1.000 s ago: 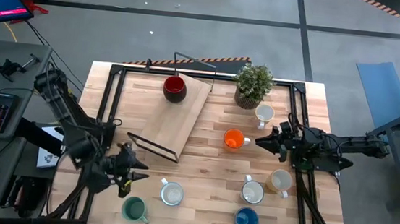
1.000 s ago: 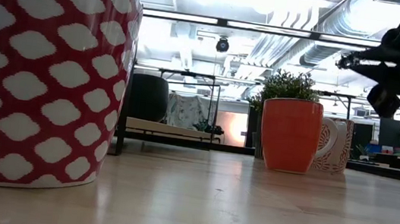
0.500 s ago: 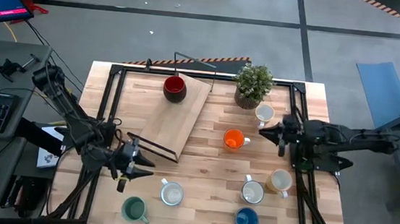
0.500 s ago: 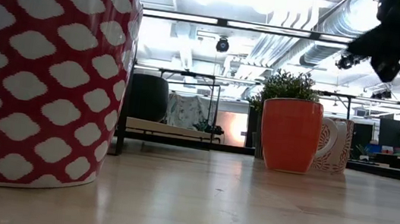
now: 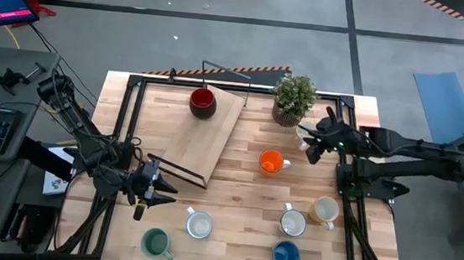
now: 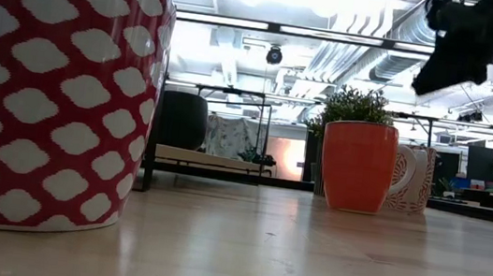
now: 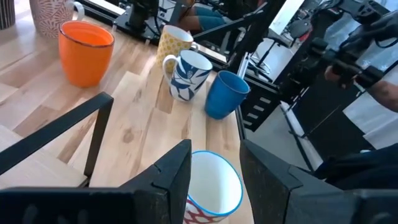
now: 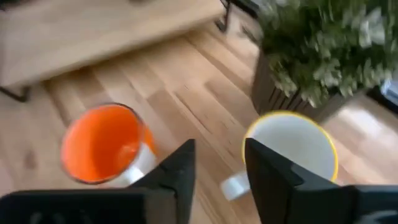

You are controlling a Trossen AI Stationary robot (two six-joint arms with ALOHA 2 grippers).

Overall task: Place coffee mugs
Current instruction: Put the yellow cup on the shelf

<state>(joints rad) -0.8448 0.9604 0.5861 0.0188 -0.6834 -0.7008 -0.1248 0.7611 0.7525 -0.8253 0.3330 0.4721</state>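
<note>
From the high view I see the right gripper (image 5: 308, 143) hanging open and empty above the white mug (image 5: 306, 133) by the potted plant (image 5: 293, 99); the plant stands just behind that mug, and the orange mug (image 5: 271, 161) sits near on the other side. The left gripper (image 5: 159, 189) hovers, fingers parted, holding nothing, close to the black wire frame (image 5: 176, 171) at the edge of the sloped wooden board (image 5: 200, 141), which carries the dark red mug (image 5: 202, 102). Before it stands a white mug with a blue rim (image 5: 199, 224), then the teal-green mug (image 5: 156, 242). A patterned white mug (image 5: 293, 223), the tan mug (image 5: 323, 210) and the blue mug (image 5: 286, 254) cluster at the right front.

In the low view a red-and-white mug (image 6: 50, 86) fills the near side and blocks much of the table; the orange mug and plant show beyond, the right gripper dark above them.

The left wrist view shows parted fingers (image 7: 173, 180) over the blue-rimmed mug, with the frame's bar crossing in front.

The right wrist view looks down on the orange mug and the yellow-rimmed white mug, plant leaves crowding close.
</note>
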